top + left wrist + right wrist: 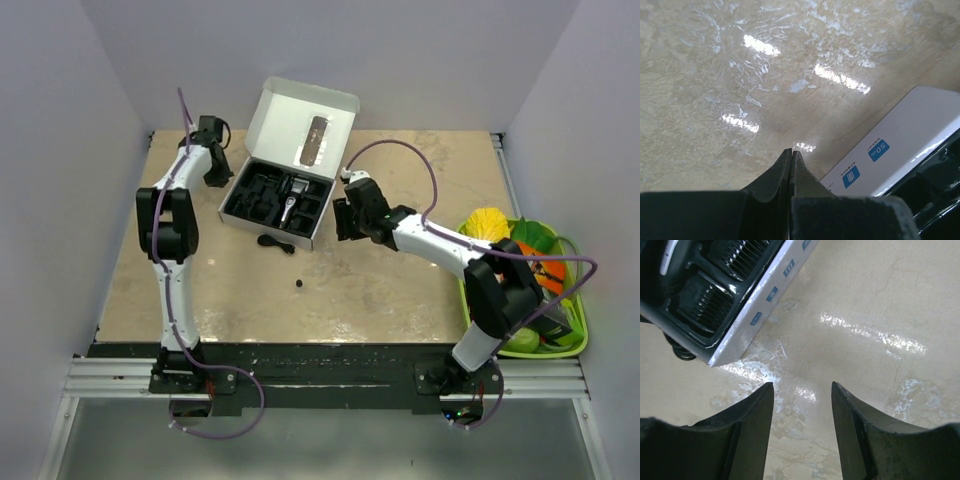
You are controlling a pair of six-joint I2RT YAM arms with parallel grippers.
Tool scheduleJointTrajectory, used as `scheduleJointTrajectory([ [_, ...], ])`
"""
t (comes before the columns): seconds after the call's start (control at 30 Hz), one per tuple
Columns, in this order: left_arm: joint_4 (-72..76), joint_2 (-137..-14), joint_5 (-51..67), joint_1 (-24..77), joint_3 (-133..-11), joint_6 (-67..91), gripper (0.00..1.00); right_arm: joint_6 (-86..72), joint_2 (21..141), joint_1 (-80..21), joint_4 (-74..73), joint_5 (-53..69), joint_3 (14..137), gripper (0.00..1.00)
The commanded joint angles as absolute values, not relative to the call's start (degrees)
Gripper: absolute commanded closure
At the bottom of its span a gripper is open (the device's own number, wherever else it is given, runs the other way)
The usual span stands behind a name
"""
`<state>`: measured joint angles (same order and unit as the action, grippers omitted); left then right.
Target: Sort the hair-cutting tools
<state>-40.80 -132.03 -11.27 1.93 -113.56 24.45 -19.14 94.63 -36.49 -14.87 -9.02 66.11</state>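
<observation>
Top external view: a white cardboard box (296,112) is seen open on the tan table (380,290), with a black plastic tray (248,195) set inside it. A black-and-silver electric hair clipper (289,201) is seen lying in the middle slot of the tray. A thin black cord-like piece (273,241) is seen on the table, just beside the front wall of the box. A tiny black round bit (298,284) is seen closer to the arms, apart from the box. These 2 things are judged not yet sorted.

Left wrist view: the left gripper (791,154) is seen pressed shut with nothing in it, near the side of the box.

Right wrist view: the right gripper (802,390) is held wide apart and empty over the table, near a box corner. Black ribbed comb guards (705,302) are seen in the tray.

The cord-like piece is judged soft and floppy, so it is best pinched at its bunched middle. The round bit is judged light and likely to roll, so it is best pinched from straight above.
</observation>
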Motion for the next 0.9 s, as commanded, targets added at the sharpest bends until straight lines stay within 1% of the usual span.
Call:
scheduleJointTrajectory([
  [0.0, -39.7, -131.2, -10.3, 1.9, -111.7, 22.8, 1.0, -22.1, 97.3, -36.7, -9.9, -9.1, 66.3, 0.46],
  [0.13, -37.0, -127.9, -8.2, 3.6, -105.0, 21.6, 1.0, -23.8, 99.8, -36.8, -8.4, -9.0, 66.6, 0.44],
  [0.37, -34.6, -122.5, -5.6, 10.2, -96.2, 22.7, 1.0, -25.7, 100.9, -36.7, -8.5, -11.1, 66.5, 0.41],
  [0.5, -33.3, -120.0, -3.9, 12.9, -93.3, 24.0, 1.0, -26.5, 99.5, -36.7, -10.4, -14.8, 66.3, 0.39],
  [0.87, -29.2, -116.9, 1.8, 17.6, -88.2, 27.7, 1.0, -26.0, 93.4, -36.7, -15.2, -16.3, 66.0, 0.39],
])
